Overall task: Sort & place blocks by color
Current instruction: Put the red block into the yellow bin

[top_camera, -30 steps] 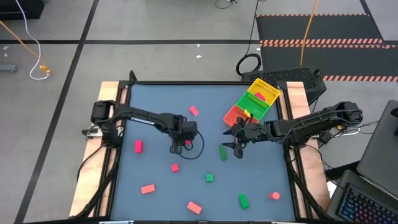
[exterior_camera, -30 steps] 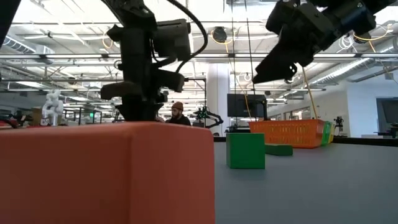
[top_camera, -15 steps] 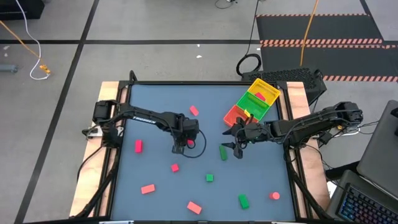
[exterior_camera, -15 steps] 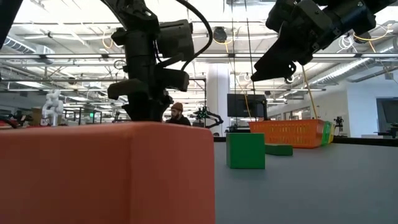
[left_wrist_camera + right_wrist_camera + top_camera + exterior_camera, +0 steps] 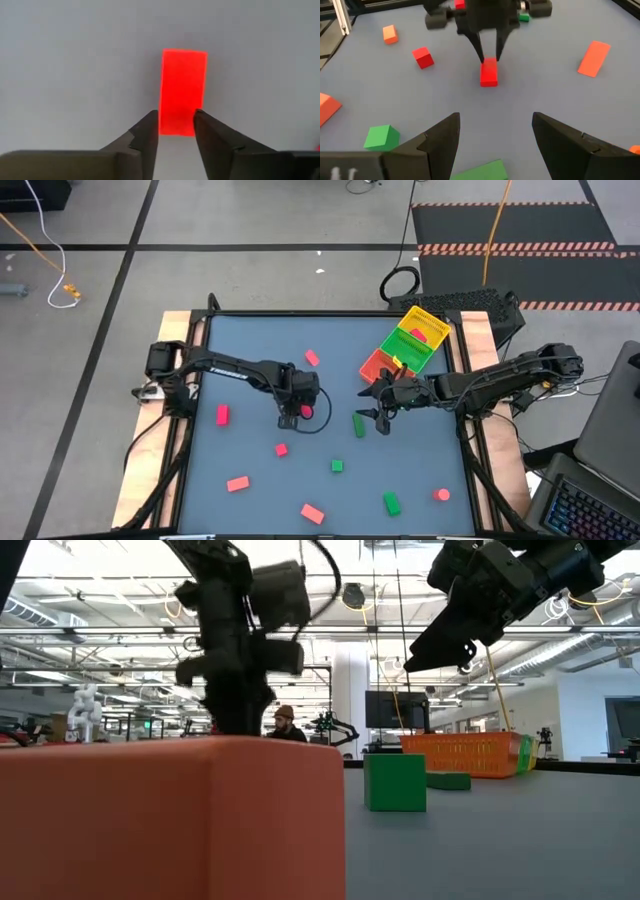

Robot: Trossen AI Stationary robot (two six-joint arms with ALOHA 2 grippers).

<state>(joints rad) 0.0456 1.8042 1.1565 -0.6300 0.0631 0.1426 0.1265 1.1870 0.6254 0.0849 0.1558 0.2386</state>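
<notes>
My left gripper [image 5: 291, 417] stands at mid-table, pointing down, part open and closing above a red bar block [image 5: 305, 412] that lies flat on the table; the left wrist view shows this red block [image 5: 182, 85] running out past the fingers. My right gripper [image 5: 380, 416] hovers open above the table, just right of a green bar block [image 5: 358, 424]. In its wrist view the same green bar [image 5: 480, 171] lies below the open right gripper [image 5: 495, 145], with the left gripper [image 5: 489, 56] beyond it. Other red and green blocks lie scattered. My left gripper has its two fingers over one end [image 5: 176, 127] of the red block, not yet pinching it. The fingers [image 5: 481, 50] come from above, pointing down, and the bar runs out lengthwise from below them. The block's underside [image 5: 489, 82] rests on the table.
The yellow, green and red tray [image 5: 405, 345] sits at the far right of the table. Red blocks [image 5: 312, 358] [image 5: 222, 415] [image 5: 281, 449] [image 5: 237, 483] [image 5: 312, 513] and green ones [image 5: 337, 466] [image 5: 391, 503] lie spread about. A red block [image 5: 170, 820] fills the low view's foreground.
My left arm's wrist has shifted a little over the red block and shows blurred in the low view now. The right arm has kept still.
</notes>
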